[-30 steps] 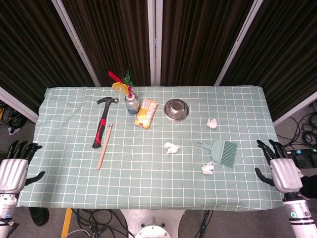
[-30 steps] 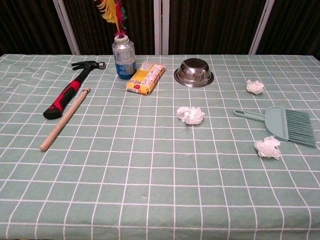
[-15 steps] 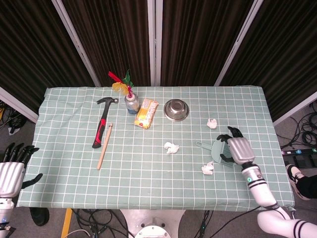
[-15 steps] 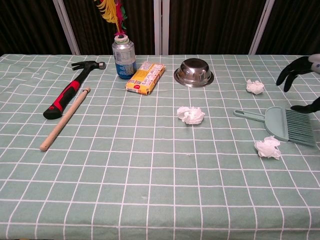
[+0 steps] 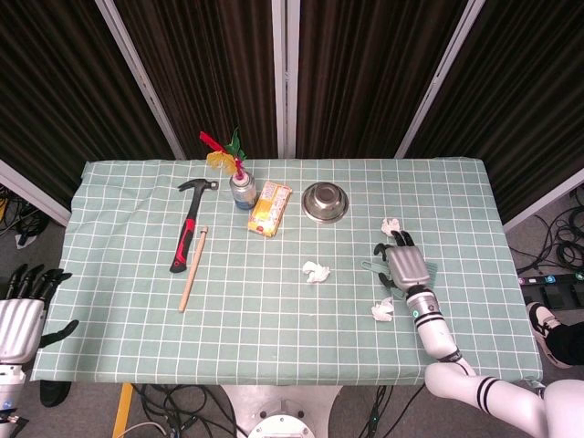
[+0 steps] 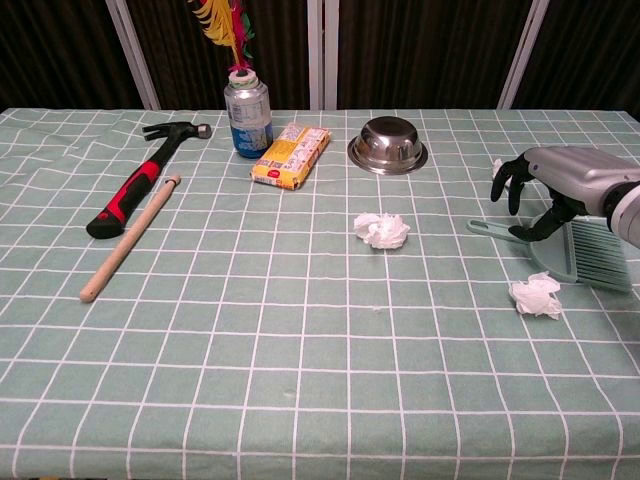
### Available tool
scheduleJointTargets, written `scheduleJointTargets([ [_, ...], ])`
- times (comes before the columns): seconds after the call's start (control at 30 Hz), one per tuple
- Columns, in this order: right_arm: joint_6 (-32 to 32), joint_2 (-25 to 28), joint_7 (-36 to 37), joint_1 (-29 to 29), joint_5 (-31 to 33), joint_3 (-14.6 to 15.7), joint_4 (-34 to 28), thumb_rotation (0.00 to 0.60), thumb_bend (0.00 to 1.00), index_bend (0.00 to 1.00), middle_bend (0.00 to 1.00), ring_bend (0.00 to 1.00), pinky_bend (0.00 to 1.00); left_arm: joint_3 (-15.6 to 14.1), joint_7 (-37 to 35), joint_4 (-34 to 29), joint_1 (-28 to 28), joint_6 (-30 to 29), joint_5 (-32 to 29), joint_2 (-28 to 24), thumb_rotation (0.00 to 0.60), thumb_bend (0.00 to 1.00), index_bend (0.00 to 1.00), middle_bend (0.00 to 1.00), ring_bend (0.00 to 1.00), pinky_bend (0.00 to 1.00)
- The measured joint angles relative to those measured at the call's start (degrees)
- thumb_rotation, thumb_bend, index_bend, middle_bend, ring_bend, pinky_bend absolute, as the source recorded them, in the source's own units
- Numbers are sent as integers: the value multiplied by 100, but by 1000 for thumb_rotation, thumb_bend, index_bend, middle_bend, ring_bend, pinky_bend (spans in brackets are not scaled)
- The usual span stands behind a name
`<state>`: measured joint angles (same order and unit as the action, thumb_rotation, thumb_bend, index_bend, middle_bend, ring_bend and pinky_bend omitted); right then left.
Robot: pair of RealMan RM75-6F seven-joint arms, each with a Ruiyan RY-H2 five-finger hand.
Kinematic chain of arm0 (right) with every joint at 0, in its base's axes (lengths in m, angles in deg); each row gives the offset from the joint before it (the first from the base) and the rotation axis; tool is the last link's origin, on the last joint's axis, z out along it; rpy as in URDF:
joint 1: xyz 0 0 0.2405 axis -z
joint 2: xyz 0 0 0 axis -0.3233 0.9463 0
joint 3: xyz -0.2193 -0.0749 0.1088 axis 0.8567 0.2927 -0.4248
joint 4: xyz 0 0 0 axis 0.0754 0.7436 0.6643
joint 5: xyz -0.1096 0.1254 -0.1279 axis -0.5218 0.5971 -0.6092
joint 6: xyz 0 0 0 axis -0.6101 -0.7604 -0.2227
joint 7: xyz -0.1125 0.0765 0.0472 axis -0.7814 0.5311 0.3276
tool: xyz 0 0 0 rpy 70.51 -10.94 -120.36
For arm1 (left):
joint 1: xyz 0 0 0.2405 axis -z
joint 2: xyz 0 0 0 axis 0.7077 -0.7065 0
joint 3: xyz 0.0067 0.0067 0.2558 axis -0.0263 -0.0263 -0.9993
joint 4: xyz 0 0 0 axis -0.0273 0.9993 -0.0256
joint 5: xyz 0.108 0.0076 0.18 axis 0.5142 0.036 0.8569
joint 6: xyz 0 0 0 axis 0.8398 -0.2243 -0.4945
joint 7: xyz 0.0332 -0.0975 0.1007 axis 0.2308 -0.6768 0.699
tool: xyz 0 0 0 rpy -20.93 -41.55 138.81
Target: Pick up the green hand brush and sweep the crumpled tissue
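I've got my right hand over the green hand brush, fingers spread and curled down, holding nothing, so the handle at 9 o'clock can be gripped. One crumpled tissue lies just at 6 o'clock of the brush. My left hand hangs off-table, fingers spread and nothing held.

Nothing's really reading here. The yellow box and the can are both showing some printing, but it's coming through way too small and blurry to make out a single word.
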<state>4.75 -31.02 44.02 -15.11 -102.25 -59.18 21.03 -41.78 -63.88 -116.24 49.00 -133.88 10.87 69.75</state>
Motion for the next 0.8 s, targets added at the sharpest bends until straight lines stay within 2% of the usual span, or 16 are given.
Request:
scheduleJointTargets([
  [0.33, -66, -283, -334, -88, 75, 115, 377, 600, 239, 388, 468, 90, 75, 9, -37, 25, 13, 59, -33, 0, 600, 132, 215, 185, 99, 61],
  [0.8, -108, -494, -614, -173, 32, 208, 551, 600, 240, 389, 469, 90, 75, 9, -93, 72, 5, 107, -81, 24, 600, 132, 215, 185, 99, 61],
])
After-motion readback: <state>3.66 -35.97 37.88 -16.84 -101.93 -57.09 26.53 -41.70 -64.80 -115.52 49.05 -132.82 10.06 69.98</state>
